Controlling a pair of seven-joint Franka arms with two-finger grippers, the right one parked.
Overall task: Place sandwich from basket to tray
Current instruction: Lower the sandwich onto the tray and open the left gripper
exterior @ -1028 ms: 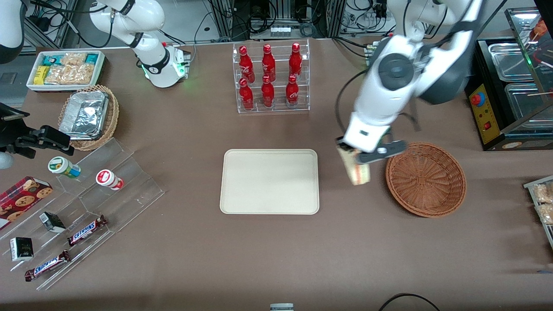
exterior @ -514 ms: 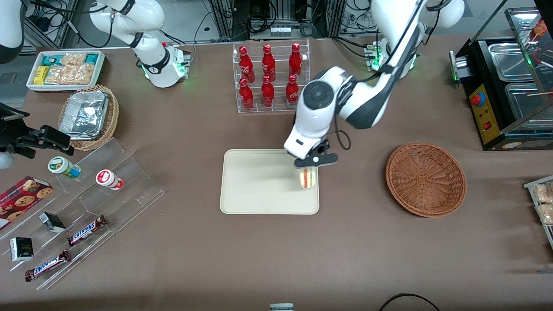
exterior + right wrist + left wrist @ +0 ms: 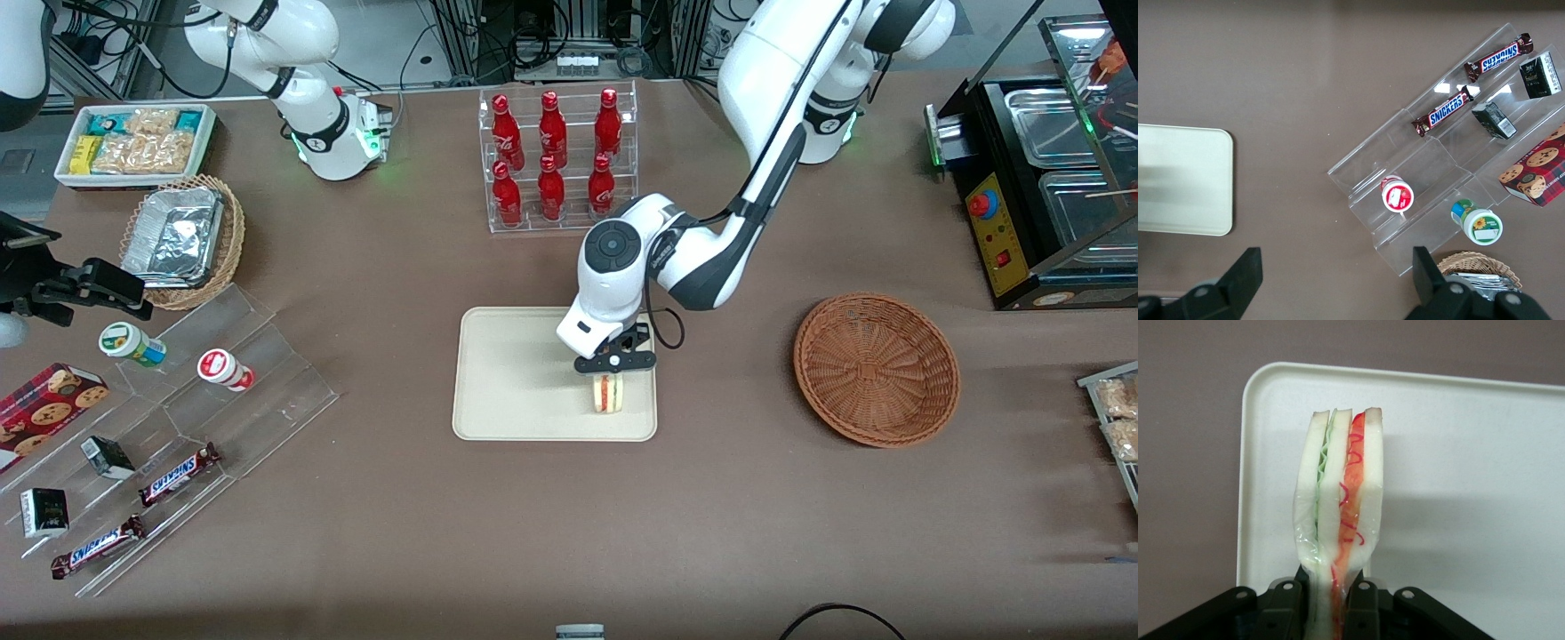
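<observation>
My left gripper (image 3: 613, 366) is low over the cream tray (image 3: 507, 373), at the tray's end nearest the basket, and it is shut on the sandwich (image 3: 608, 393). In the left wrist view the sandwich (image 3: 1341, 500) hangs with its cut edge up, white bread with green and red filling, pinched between the black fingers (image 3: 1288, 607) of the gripper (image 3: 1327, 603) over the tray (image 3: 1458, 473). Whether the sandwich touches the tray I cannot tell. The reddish-brown wicker basket (image 3: 876, 369) holds nothing and lies toward the working arm's end of the table.
A clear rack of red bottles (image 3: 556, 160) stands farther from the front camera than the tray. A tan basket with foil containers (image 3: 182, 236), a white bin of snacks (image 3: 133, 142) and an acrylic step shelf of snacks (image 3: 169, 444) lie toward the parked arm's end.
The gripper carried the sandwich from beside the basket over onto the tray's area and came down lower, shifting a little nearer the front camera.
</observation>
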